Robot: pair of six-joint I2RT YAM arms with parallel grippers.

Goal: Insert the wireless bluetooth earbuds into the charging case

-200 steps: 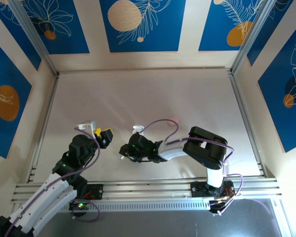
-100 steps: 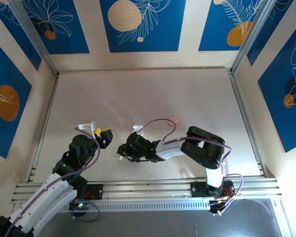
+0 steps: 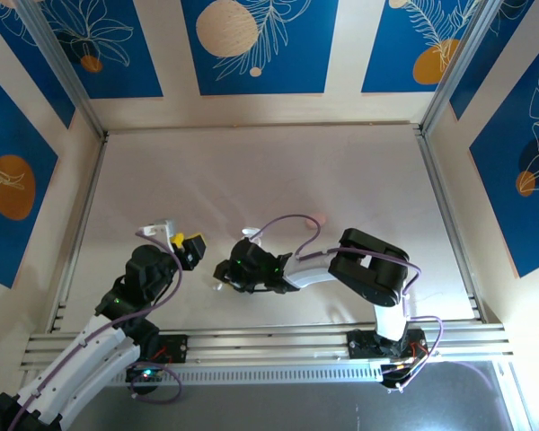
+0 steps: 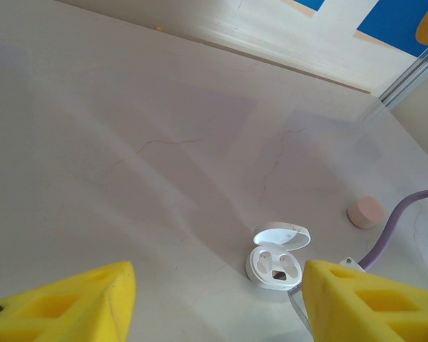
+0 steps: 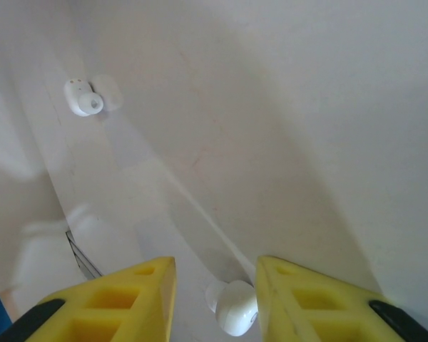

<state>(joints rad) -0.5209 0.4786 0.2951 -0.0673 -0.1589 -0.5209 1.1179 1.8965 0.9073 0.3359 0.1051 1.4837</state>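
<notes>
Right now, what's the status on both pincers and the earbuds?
Left pincer open, empty. Right pincer open, straddling a white earbud. Second white earbud lies loose farther off. White charging case lid up; pink case nearby, apart.

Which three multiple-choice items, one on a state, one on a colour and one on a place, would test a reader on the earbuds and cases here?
1. The white case has its lid: A shut; B open; C taken off.
2. The closed case is: A blue; B black; C pale pink.
3. The white earbud nearest the right gripper lies: A inside the white case; B between the gripper's fingers; C on the closed case.
Key: 1 B, its slots show; 2 C, its shell looks pink; 3 B, yellow fingers flank it.
</notes>
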